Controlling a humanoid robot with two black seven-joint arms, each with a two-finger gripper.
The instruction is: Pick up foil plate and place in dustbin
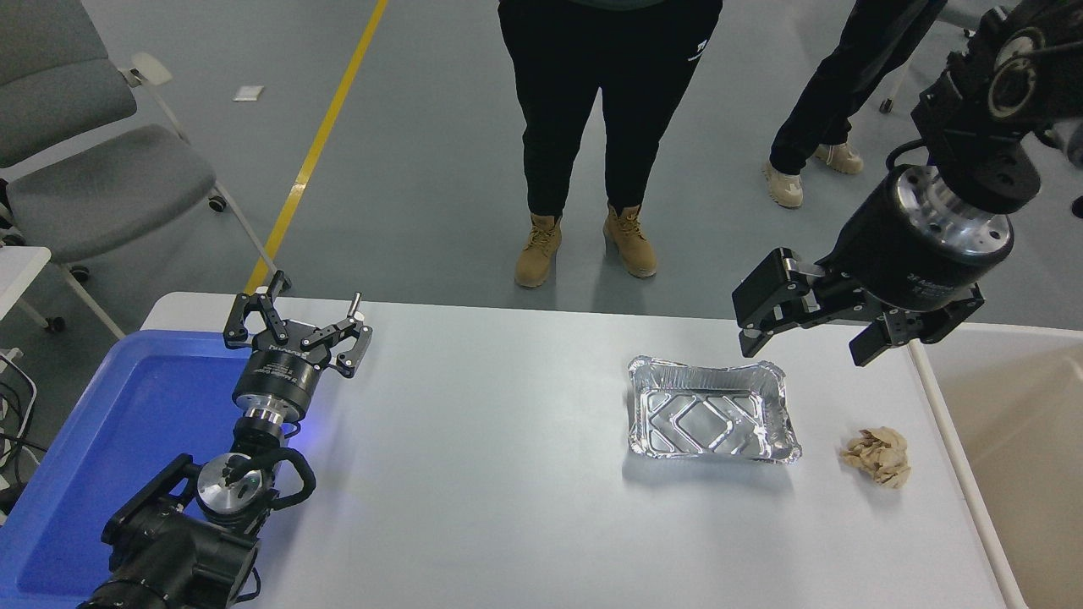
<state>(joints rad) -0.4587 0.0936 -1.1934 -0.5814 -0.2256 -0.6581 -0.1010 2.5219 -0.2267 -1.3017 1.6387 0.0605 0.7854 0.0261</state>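
The shiny silver foil plate point(712, 409) lies flat on the white table point(474, 474), right of centre, its open side up. My right gripper point(808, 342) hangs in the air above and just behind the plate's far right corner, open and empty, not touching it. The beige dustbin point(1011, 448) stands at the table's right edge, with its whitish rim showing. My left gripper point(298, 317) is parked at the lower left, open and empty, over the table's far left part.
A small crumpled tan paper wad point(877, 456) lies between the foil plate and the dustbin. A bright blue tray point(101, 440) sits at the left edge. Two people stand beyond the far side, one point(592, 127) in tan boots. Grey chairs point(76, 161) stand far left.
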